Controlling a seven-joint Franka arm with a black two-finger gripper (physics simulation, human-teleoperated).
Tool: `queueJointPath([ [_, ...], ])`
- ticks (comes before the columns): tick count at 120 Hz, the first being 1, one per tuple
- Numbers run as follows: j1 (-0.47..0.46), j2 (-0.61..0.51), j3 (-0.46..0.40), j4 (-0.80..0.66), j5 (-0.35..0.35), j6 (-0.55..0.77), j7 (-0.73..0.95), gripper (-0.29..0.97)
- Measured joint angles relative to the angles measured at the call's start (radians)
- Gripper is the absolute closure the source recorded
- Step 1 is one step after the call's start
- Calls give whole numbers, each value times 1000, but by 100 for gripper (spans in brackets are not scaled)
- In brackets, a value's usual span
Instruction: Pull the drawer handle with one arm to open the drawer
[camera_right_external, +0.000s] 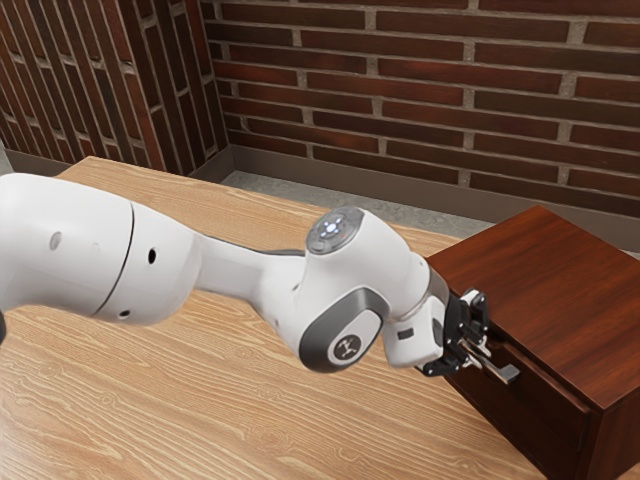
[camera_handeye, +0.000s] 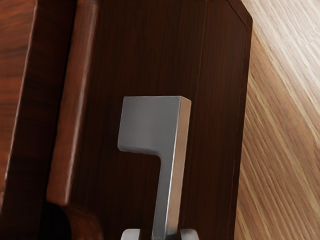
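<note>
A dark wooden cabinet (camera_right_external: 545, 290) stands on the table at the exterior view's right. Its drawer front (camera_right_external: 520, 400) faces the arm and stands out slightly from the cabinet body. A grey metal handle (camera_right_external: 497, 369) sticks out from that front. My black gripper (camera_right_external: 466, 340) is at the handle's near end, shut on the bar. In the wrist view the L-shaped handle (camera_handeye: 167, 150) runs down between two pale fingertips (camera_handeye: 132, 233), with the drawer front (camera_handeye: 145, 55) behind it.
The cabinet sits on a light wooden table (camera_right_external: 200, 400) with wide free room toward the exterior view's left and front. A red brick wall (camera_right_external: 420, 90) stands behind the table. My white arm (camera_right_external: 200, 270) stretches across the tabletop.
</note>
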Motion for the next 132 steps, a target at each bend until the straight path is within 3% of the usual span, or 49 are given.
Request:
queueJointPath([
  [132, -15, -114, -5, -160, -4, 3, -9, 64],
])
